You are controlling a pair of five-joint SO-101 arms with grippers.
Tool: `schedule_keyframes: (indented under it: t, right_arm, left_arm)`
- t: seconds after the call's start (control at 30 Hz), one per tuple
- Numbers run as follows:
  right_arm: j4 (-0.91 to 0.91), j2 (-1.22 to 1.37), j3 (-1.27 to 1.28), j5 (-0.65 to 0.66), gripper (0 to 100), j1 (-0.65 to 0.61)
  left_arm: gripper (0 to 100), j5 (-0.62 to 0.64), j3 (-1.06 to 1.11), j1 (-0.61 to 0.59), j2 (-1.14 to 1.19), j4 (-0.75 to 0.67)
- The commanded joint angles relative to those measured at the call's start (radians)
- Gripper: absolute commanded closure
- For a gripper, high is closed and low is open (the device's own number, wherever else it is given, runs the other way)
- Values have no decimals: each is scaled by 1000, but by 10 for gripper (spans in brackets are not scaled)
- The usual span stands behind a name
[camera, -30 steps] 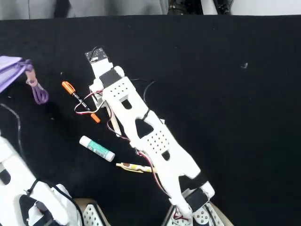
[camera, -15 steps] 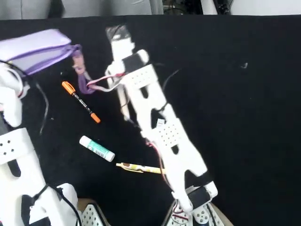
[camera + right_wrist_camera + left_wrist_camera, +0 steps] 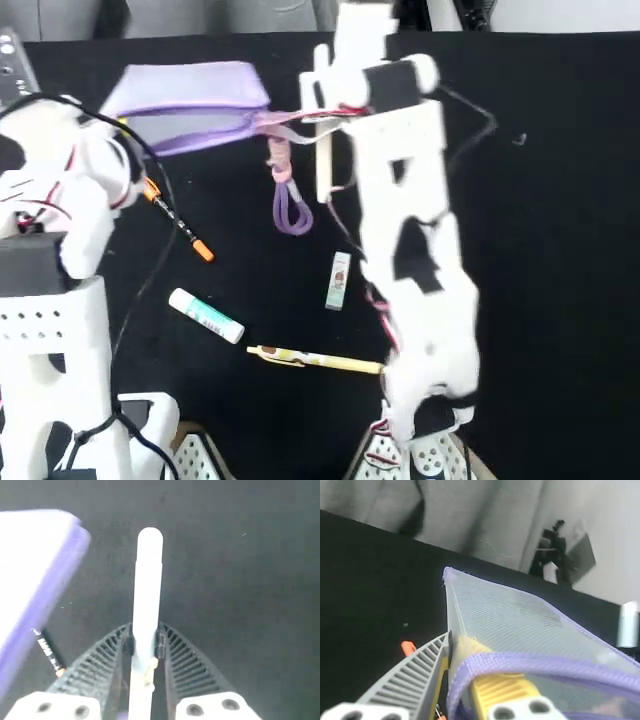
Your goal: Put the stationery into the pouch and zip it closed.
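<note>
Your left tool (image 3: 454, 652) is clamped on one end of the purple pouch (image 3: 190, 100), at the far side of the worktop (image 3: 560, 250). Your right tool (image 3: 145, 640) is closed on a white pen (image 3: 149, 580), just beside the pouch's other end. An orange marker (image 3: 175, 218), a glue stick (image 3: 205, 315) and a yellow pen (image 3: 310, 358) lie on the worktop.

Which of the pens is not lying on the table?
The pale white pen, clamped in the right gripper beside the purple pouch; the orange-capped marker and the yellow pen lie flat on the table.
</note>
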Motion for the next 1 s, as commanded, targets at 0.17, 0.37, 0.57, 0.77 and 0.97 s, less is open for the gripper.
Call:
schedule_keyframes:
  t: [0.17,0.37,0.57,0.77,0.97]
  right_arm:
    - [-71,-435,120,2,988,21]
    - [-129,-501,162,-3,988,9]
    - [-117,-562,168,2,988,-98]
    - [-115,-642,168,2,988,-178]
    - [-81,-728,168,3,988,-176]
  left_arm:
    - [973,14,51,61,-6,2]
    - [973,14,127,61,-5,2]
    - [973,14,186,62,-3,-6]
    - [973,8,257,136,-3,-48]
    - [971,8,303,159,-3,-92]
